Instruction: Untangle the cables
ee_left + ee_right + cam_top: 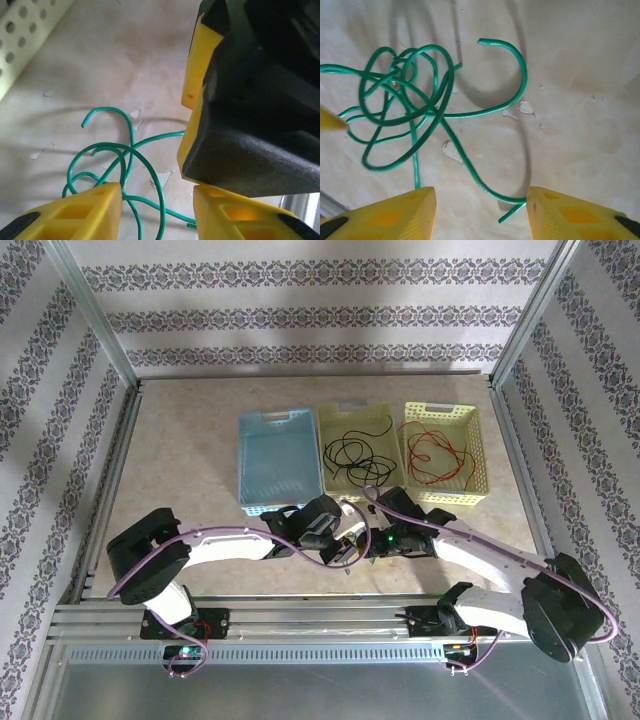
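Green cable (405, 95) sits looped on the table (580, 100) between both tools, nearside of the middle basket (355, 406). Left tool (157, 200) gapes; right tool (481, 200) is spread too, straddling a loose end. Light, thin, springy wire, probably slippery: pinch that free end, not the knot.

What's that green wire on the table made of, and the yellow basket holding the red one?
Green cable: likely plastic-sheathed wire, with a smooth, glossy skin and springy loops; any metal core is a guess. Yellow basket: apparently moulded plastic, matte, its walls pierced by even rows of holes.
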